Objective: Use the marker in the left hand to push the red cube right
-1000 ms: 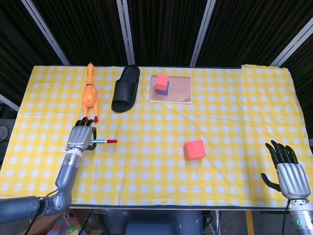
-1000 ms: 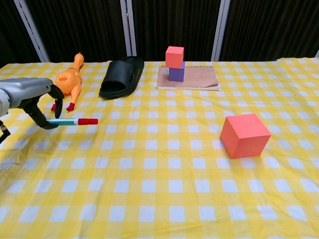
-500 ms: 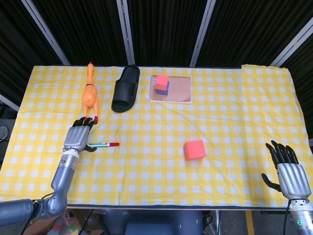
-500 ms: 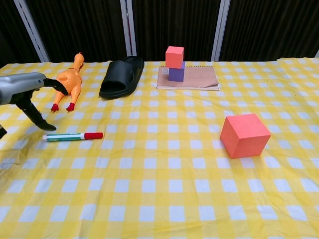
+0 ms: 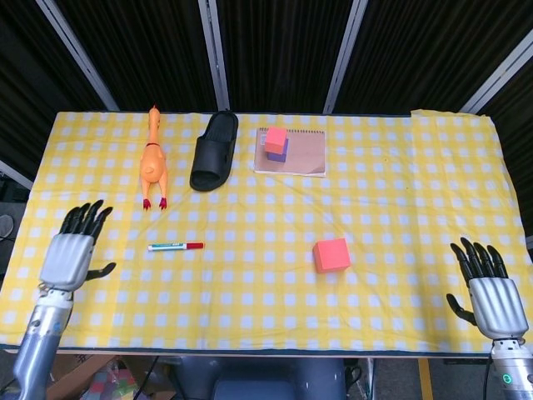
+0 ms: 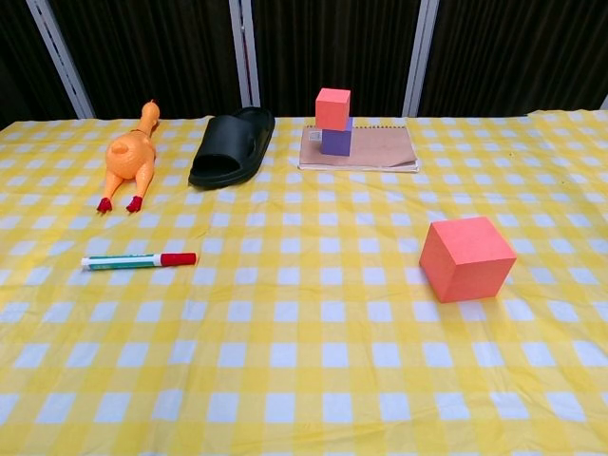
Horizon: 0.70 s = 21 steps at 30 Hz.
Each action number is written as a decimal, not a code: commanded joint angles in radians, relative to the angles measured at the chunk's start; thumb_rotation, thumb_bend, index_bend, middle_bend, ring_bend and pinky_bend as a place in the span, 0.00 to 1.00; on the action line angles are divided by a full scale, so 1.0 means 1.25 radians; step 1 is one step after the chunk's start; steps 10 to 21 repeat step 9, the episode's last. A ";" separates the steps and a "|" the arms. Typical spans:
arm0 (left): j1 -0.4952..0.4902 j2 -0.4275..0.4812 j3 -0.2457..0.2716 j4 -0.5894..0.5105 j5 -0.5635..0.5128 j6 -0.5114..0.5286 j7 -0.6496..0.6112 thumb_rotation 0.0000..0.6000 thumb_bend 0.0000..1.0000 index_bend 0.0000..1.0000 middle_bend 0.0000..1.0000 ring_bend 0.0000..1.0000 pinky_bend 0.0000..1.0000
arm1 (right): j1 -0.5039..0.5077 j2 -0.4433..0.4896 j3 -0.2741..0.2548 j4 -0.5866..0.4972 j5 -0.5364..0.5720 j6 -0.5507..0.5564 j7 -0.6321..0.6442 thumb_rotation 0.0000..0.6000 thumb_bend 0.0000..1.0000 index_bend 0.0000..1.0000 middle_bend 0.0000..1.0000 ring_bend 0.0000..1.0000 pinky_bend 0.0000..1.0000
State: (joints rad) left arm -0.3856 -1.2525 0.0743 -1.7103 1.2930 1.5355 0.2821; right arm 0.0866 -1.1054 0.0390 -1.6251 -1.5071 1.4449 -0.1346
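The red cube sits on the checked cloth, right of centre. The marker, white with a red cap pointing right, lies flat on the cloth at the left, with nothing holding it. My left hand is open near the table's left front edge, well to the left of the marker, fingers spread. My right hand is open at the front right corner, far from the cube. Neither hand shows in the chest view.
An orange rubber chicken and a black slipper lie at the back left. A small red cube stacked on a purple one stands on a brown notebook at the back.
My left hand let go of the marker, which dropped flat onto the cloth, and the hand drew back left and toward the front edge. The right hand barely moved.
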 commanded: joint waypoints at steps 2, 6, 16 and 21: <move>0.081 0.046 0.054 0.043 0.060 0.054 -0.086 1.00 0.11 0.04 0.00 0.00 0.05 | 0.001 -0.008 0.001 0.004 -0.003 0.003 -0.016 1.00 0.35 0.00 0.00 0.00 0.00; 0.110 0.062 0.057 0.047 0.074 0.058 -0.117 1.00 0.11 0.02 0.00 0.00 0.05 | 0.003 -0.014 0.002 0.005 -0.003 0.003 -0.030 1.00 0.35 0.00 0.00 0.00 0.00; 0.121 0.064 0.046 0.045 0.082 0.063 -0.134 1.00 0.11 0.02 0.00 0.00 0.05 | 0.003 -0.016 0.002 0.007 -0.005 0.005 -0.034 1.00 0.35 0.00 0.00 0.00 0.00; 0.121 0.064 0.046 0.045 0.082 0.063 -0.134 1.00 0.11 0.02 0.00 0.00 0.05 | 0.003 -0.016 0.002 0.007 -0.005 0.005 -0.034 1.00 0.35 0.00 0.00 0.00 0.00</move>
